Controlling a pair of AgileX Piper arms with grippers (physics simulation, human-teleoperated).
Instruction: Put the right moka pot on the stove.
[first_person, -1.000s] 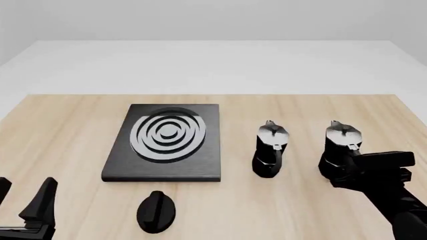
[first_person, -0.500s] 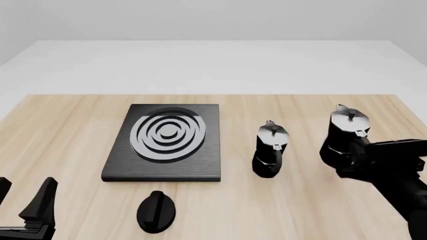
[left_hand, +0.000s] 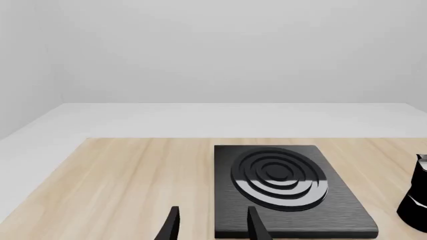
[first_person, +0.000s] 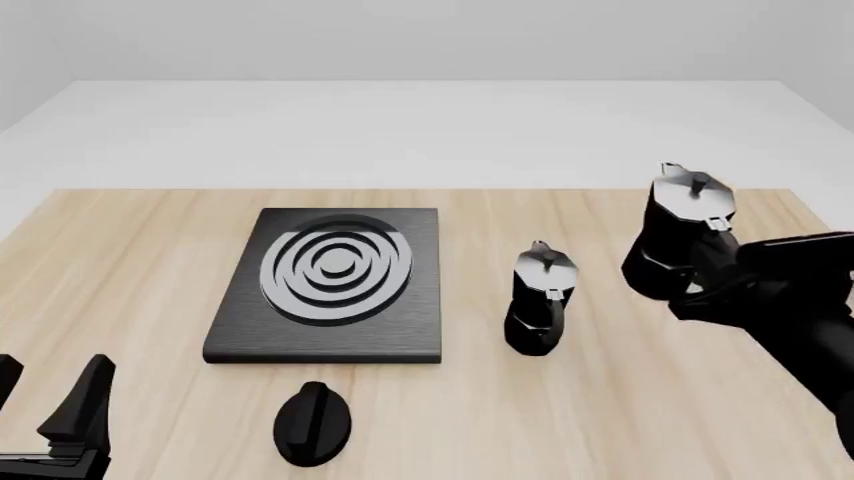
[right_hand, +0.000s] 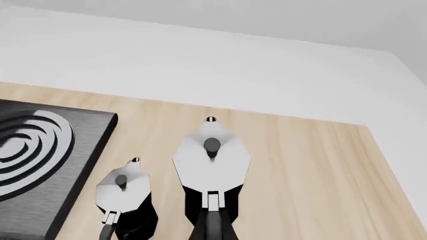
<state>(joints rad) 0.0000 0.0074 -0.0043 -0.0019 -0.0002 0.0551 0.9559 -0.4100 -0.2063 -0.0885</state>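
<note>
The right moka pot (first_person: 682, 232), black with a silver lid, hangs tilted above the table at the right, off the wood. My right gripper (first_person: 705, 283) is shut on it from the front right, at its handle side. In the right wrist view the pot (right_hand: 212, 167) fills the centre, lid up. The stove (first_person: 404, 322), a black slab with silver rings, lies left of centre, well apart from the pot; it also shows in the left wrist view (left_hand: 333, 200) and the right wrist view (right_hand: 80, 145). My left gripper (first_person: 51, 405) is open and empty at the front left corner.
The other moka pot (first_person: 541, 300) stands on the table (first_person: 147, 250) between the stove and the held pot, and shows in the right wrist view (right_hand: 123, 196). A small black round knob (first_person: 314, 423) lies in front of the stove.
My right gripper has lifted the right moka pot off the table, up and a little away from me. The left arm, the stove and the other pot have not moved.
</note>
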